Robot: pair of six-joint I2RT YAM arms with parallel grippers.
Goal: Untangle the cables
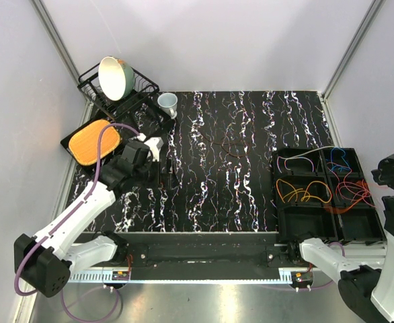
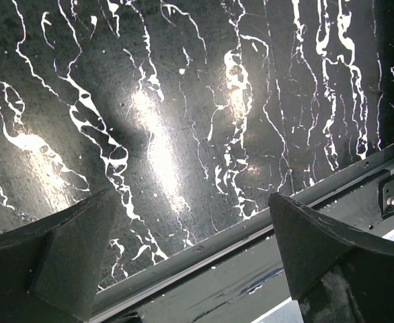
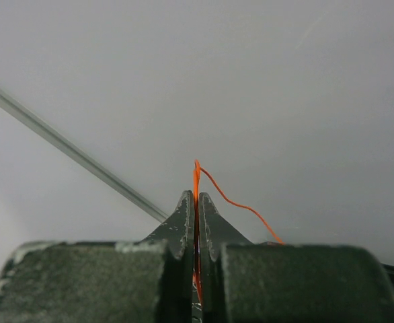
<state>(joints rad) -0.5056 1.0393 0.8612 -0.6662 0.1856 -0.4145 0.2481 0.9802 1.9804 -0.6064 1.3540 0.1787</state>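
**Right gripper** (image 3: 195, 198): right of the tray (image 1: 304, 225) and raised. The jaws are pinched tight on one orange cable (image 3: 234, 200). The strand arches above the fingertips and trails down to the right (the wrist camera faces bare wall, so its far end is not seen there).

**Tray:** the other cables (image 1: 304, 192) lie in its compartments in loose loops. Orange and yellow are at middle left, red just beside them to the right, and purple-white and blue are in the two far compartments. An orange strand runs from the middle row toward the tray's right wall.

**Left gripper** (image 2: 193, 249): well left of the tray, over the mat (image 1: 217, 182). The jaws are spread wide and hold nothing.

**Step in hand (judged):** a single orange cable is being drawn out of the loops in the tray.

**Next move (judged):** a slow pull away from the tray, watching that the red and yellow loops do not ride up with it. The left gripper would have to cross to the tray to pin any neighbour that snags. The freed cable then needs a spot apart from the rest.
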